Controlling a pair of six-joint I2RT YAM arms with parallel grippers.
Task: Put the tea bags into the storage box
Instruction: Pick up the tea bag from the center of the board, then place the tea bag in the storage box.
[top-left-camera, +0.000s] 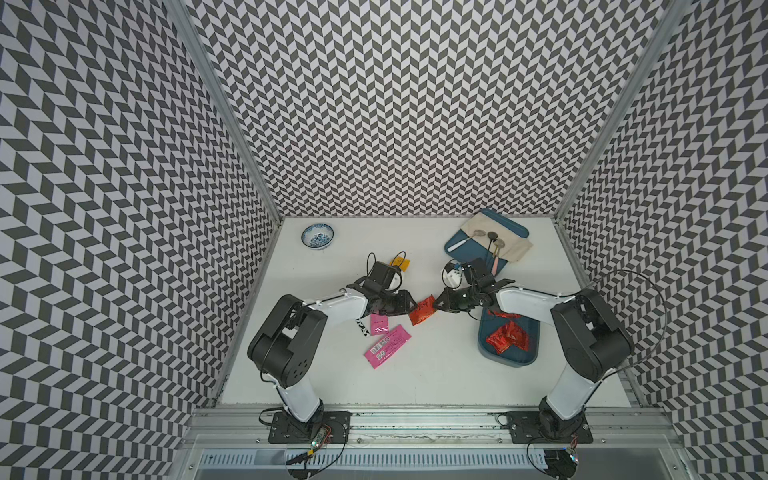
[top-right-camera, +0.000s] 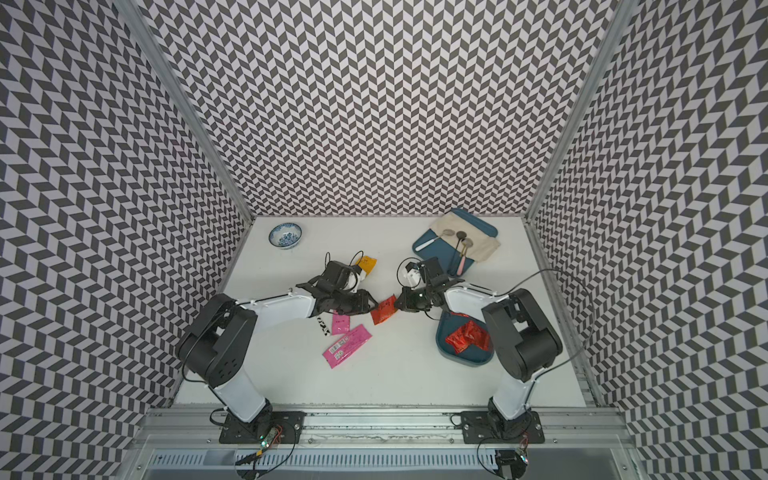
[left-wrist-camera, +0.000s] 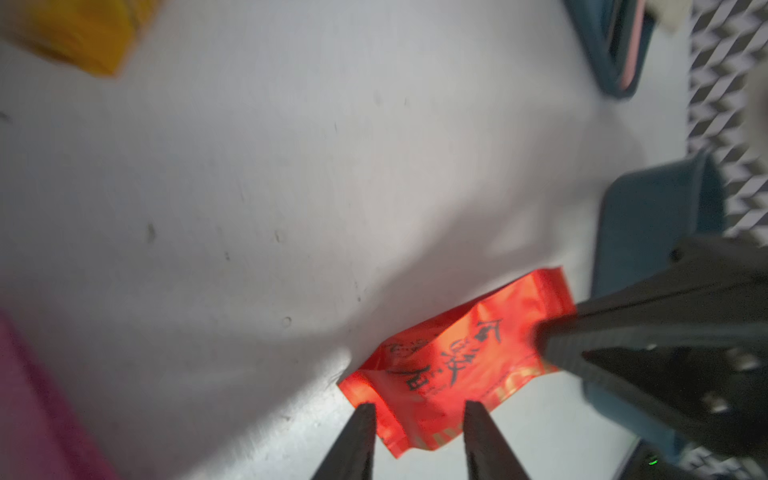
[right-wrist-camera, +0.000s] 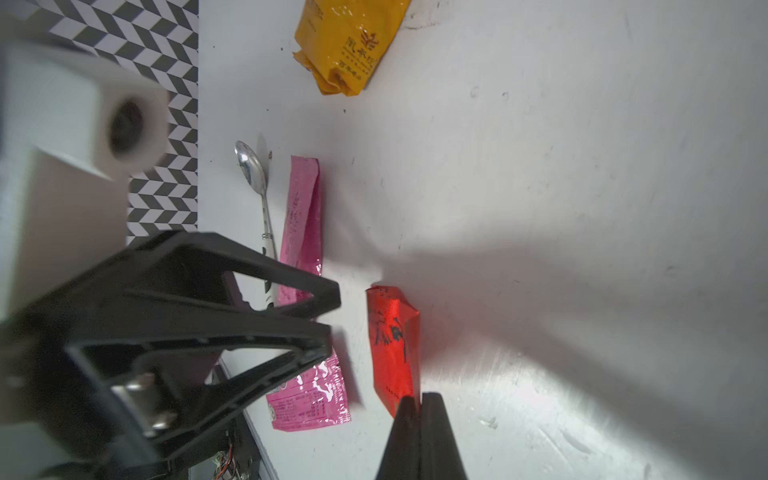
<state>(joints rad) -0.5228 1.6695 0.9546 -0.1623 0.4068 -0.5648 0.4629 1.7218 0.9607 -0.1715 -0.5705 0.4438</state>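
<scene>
Top view: crinkly red-orange foil tea packet (top-left-camera: 422, 311) bridges left tool (top-left-camera: 412, 306) and right tool (top-left-camera: 435, 305), looks lifted off white surface (top-left-camera: 415, 374), near deep teal-blue plastic storage box (top-left-camera: 481, 343).
Left wrist: left tool fingers apart, straddling packet end, no pinch.
Right wrist: right tool clamped on opposite end.
I'd back left tool straight off foil, then swing right over box, release low inside walls. Edge grip thin, may slip.

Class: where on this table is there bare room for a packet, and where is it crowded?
Bare: front strip between pink packets and storage box; back strip between bowl and tray. Crowded: the middle, around the red packet.
</scene>
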